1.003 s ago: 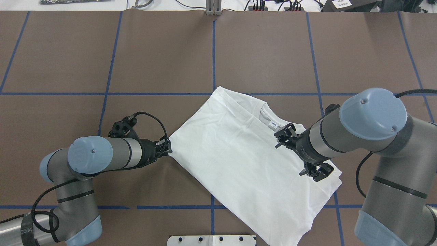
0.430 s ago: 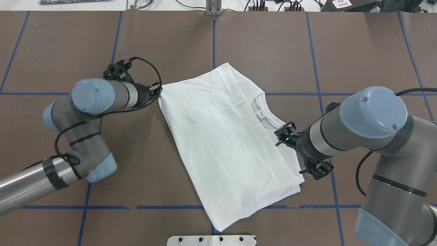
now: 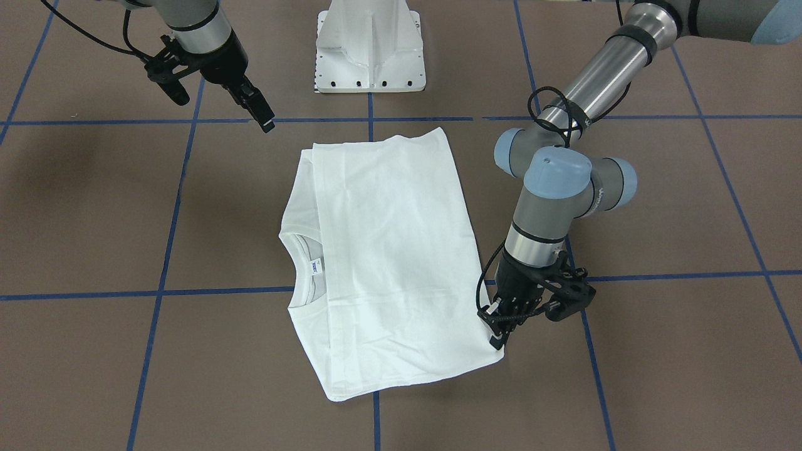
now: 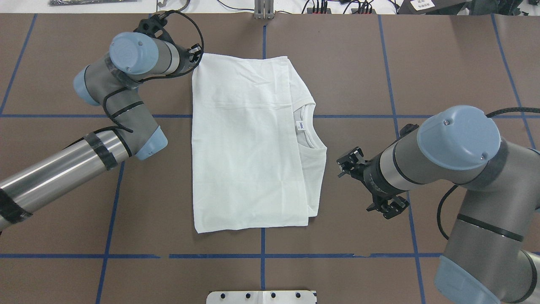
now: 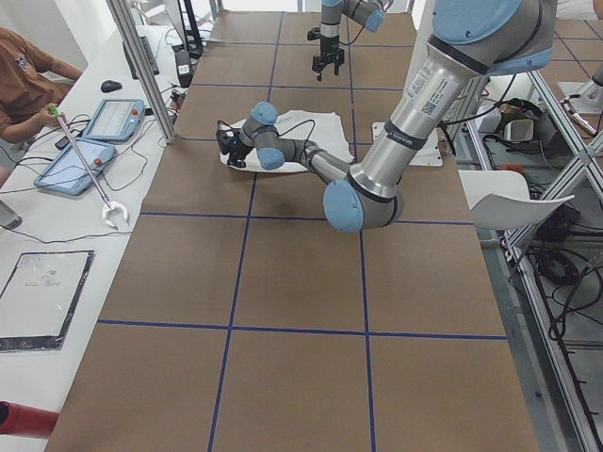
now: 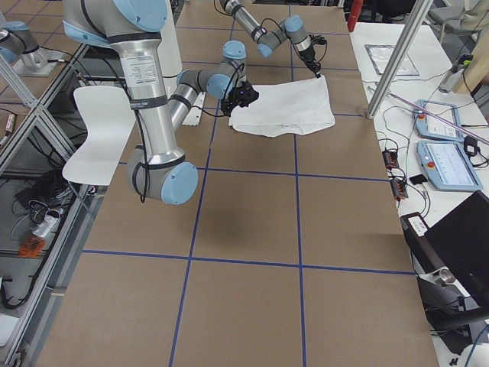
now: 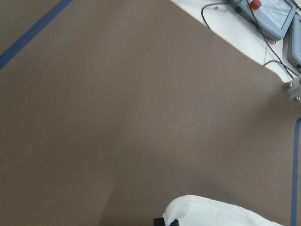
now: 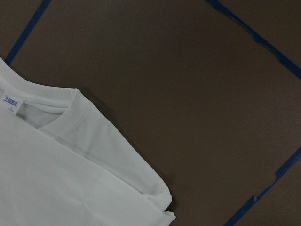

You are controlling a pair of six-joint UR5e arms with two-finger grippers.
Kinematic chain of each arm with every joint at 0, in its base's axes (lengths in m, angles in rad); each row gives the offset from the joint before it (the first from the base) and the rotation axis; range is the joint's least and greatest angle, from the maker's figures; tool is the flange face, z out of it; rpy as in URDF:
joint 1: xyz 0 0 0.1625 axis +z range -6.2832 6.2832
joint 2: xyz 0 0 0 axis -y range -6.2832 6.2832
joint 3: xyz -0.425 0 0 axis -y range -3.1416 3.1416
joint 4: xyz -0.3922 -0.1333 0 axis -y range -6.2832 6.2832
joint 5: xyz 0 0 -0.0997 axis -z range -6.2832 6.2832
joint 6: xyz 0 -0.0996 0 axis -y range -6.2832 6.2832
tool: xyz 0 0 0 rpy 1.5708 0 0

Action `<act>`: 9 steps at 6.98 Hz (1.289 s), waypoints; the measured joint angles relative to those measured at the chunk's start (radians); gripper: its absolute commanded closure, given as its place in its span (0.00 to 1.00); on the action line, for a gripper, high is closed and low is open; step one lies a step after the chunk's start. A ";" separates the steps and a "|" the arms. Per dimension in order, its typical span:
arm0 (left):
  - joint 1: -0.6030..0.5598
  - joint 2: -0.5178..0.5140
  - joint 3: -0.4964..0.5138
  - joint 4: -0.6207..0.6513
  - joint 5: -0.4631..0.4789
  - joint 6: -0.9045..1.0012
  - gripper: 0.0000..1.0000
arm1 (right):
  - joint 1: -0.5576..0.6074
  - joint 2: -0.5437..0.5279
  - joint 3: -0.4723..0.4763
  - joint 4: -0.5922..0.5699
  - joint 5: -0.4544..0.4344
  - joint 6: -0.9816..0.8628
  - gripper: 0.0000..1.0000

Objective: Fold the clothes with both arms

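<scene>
The white shirt lies folded flat as a rectangle at the table's middle, and also shows in the front view. Its collar with the neck label peeks out on the right side. Printed text shows on the neck label. My left gripper is shut on the shirt's far left corner, low at the table. The left wrist view shows that corner. My right gripper is open and empty, raised, just right of the shirt. The right wrist view shows collar and shoulder.
The brown table is marked with blue tape lines. The white pedestal base stands at the near edge. A metal post and cables stand at the far edge. A side desk with tablets is beyond that edge.
My left gripper dragged the shirt's corner toward the far edge, turning the shirt square to the table. The right gripper, over the shirt before, now stands off its right edge.
</scene>
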 measured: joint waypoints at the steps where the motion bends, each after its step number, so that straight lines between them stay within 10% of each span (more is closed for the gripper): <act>1: -0.007 -0.024 0.046 -0.029 0.000 0.001 0.50 | -0.001 0.030 -0.013 0.003 -0.018 0.001 0.00; 9: -0.042 0.047 -0.105 -0.037 -0.105 -0.005 0.50 | -0.255 0.163 -0.233 0.014 -0.369 0.105 0.01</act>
